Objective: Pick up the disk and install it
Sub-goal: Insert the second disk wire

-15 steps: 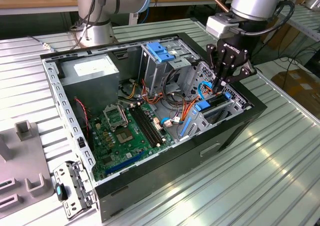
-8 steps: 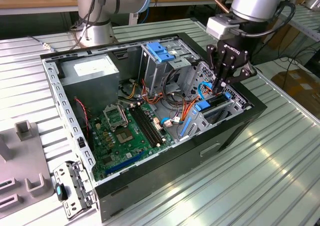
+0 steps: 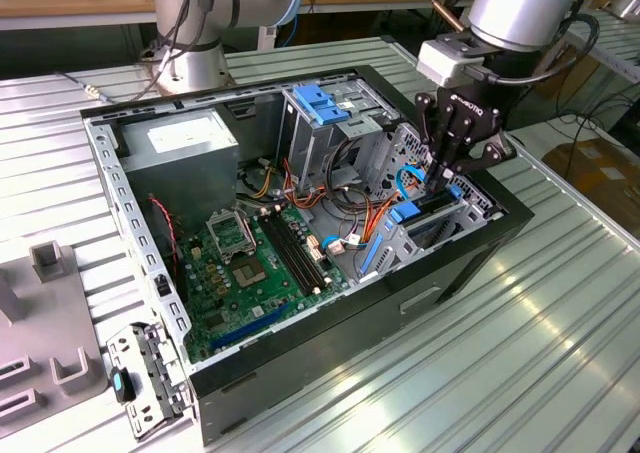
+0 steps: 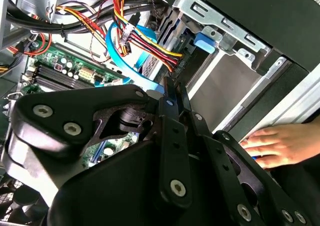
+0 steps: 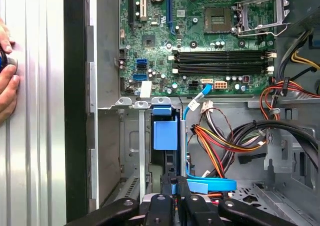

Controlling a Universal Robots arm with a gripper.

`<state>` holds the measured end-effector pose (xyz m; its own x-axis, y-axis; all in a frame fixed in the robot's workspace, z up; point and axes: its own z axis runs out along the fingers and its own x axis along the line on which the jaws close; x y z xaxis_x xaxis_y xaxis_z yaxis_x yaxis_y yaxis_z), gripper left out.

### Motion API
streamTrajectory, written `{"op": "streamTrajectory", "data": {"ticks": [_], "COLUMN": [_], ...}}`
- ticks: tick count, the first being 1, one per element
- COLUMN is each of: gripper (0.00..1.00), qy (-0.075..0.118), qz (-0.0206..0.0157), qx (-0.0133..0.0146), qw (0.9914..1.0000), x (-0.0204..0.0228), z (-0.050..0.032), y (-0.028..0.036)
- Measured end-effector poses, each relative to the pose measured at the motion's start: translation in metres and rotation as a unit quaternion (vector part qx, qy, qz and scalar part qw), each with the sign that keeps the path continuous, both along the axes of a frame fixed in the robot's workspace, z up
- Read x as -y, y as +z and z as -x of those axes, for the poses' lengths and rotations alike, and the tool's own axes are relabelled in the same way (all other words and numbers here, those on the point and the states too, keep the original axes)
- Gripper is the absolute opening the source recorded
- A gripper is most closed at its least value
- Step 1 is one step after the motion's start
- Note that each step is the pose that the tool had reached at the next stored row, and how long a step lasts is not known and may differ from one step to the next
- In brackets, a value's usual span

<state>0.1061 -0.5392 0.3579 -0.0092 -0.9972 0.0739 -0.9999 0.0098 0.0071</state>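
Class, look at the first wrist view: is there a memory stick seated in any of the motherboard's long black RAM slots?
No. The RAM slots on the motherboard lie bare, with no module standing in them.

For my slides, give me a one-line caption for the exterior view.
Robot gripper lowers the blue-railed disk into the open computer case's drive bay.

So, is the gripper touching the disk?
Touching. In the first wrist view the gripper is closed on the thin edge of the disk, with no gap between them.
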Motion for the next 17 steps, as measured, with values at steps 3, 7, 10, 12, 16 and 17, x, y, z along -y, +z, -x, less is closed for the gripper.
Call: {"op": "streamTrajectory", "data": {"ticks": [3,7,10,12,16,17], "gripper": [0.16,0.16,0.16,0.16,0.16,0.16], "qy": [0.002,0.004,0.005,0.005,0.005,0.005], "qz": [-0.0168,-0.0218,-0.0231,-0.0242,-0.0264,-0.027], "qx": [0.0025,0.0087,0.0128,0.0144,0.0167,0.0173], "qw": [0.99986,0.99971,0.99964,0.99959,0.9995,0.99947], "x": [0.0048,0.0058,0.0067,0.0074,0.0082,0.0083], "z": [0.0007,0.004,0.0047,0.0047,0.0048,0.0048], "y": [-0.0006,-0.0018,-0.0027,-0.0036,-0.0058,-0.0063]}}
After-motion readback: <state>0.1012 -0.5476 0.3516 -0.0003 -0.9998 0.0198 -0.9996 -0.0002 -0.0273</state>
